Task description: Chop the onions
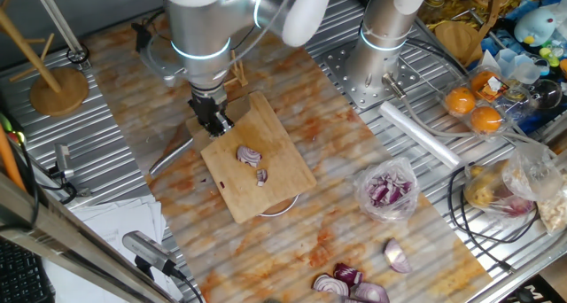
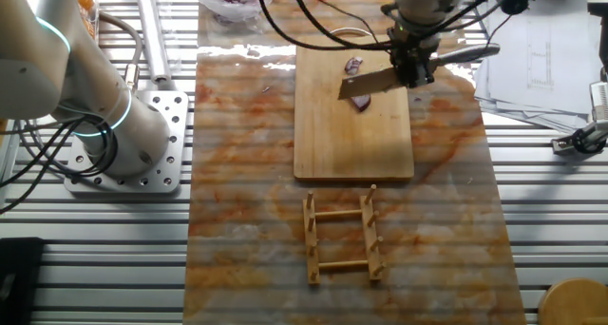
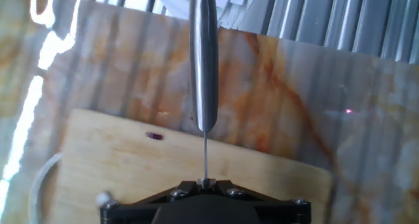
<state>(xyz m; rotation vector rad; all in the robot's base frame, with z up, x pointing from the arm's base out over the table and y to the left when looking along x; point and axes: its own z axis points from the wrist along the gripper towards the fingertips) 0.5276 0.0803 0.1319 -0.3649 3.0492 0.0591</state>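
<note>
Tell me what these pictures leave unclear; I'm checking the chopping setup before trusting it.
- Gripper grip on the knife: one fixed view shows it too small, hand view cuts it at the bottom edge.
- Onions: partly behind the blade in the other fixed view.
- Purple speck on the cutting board: too small to identify in hand view.

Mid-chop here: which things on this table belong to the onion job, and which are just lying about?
In the job: onions on the cutting board; knife in the gripper; bagged chopped onion, onion halves.

Lying about: wooden rack, oranges.
</note>
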